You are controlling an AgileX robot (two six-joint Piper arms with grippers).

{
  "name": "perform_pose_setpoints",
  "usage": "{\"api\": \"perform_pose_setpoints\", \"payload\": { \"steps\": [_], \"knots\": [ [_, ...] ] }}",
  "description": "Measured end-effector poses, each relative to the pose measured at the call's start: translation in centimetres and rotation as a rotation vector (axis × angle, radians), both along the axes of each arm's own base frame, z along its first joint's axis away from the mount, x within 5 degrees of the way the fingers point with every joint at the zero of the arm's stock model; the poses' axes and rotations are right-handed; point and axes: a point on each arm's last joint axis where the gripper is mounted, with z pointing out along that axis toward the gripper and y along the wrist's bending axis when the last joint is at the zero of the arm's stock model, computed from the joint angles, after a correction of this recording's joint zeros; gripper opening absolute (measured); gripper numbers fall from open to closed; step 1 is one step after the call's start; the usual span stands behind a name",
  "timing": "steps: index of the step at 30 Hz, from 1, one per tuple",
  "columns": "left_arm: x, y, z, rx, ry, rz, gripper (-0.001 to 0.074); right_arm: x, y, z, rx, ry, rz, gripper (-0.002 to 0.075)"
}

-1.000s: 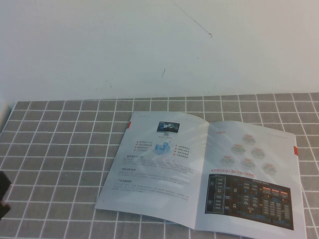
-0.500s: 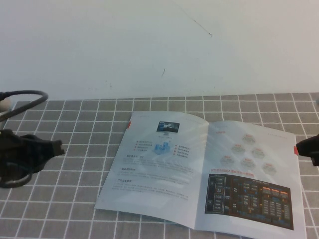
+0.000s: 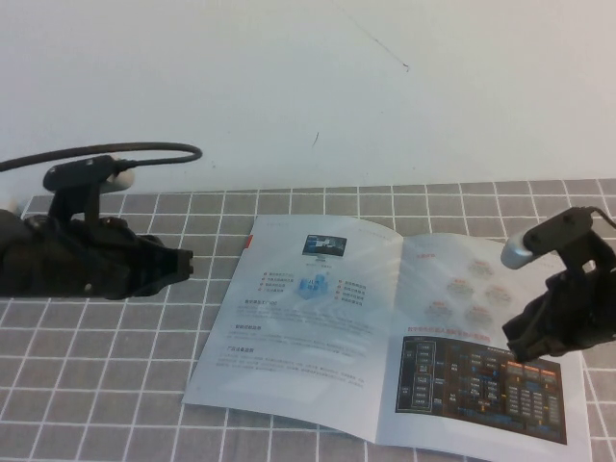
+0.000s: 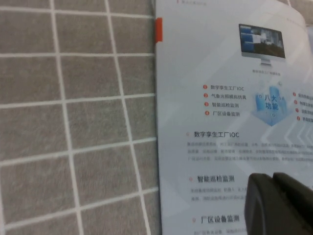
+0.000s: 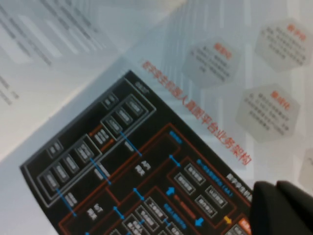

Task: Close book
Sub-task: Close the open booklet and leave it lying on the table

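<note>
We have brought both arms in. Our left gripper, a second ago barely showing at the far left, now reaches across to just left of the book. Our right gripper, out of sight then and only peeking in half a second ago, now hangs over the right page.

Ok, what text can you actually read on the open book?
"数字孪生工厂IOC": heading on the book's left page.
"智能巡检监测": heading below it.
"八大功能": on the blue graphic, same page.
Right page's red heading and dark diagram labels: too blurred.
Left gripper hovers left of the book; right gripper is over its right page.
</note>
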Motion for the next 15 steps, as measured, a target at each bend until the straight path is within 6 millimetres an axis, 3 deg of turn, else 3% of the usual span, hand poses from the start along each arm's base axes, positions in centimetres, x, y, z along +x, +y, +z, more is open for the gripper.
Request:
{"api": "perform_pose_setpoints", "payload": {
  "steps": [7, 15],
  "knots": [
    [3.3, -0.5, -2.7, 0.019, 0.001, -0.067, -0.0003, 0.5, -0.1, -4.2, -0.046, 0.106, -0.007, -0.0001],
    [5.5, -0.5, -5.7, 0.036, 0.051, -0.075, -0.0003, 0.8, 0.1, -4.7, -0.042, 0.128, 0.006, -0.0001]
  ]
}}
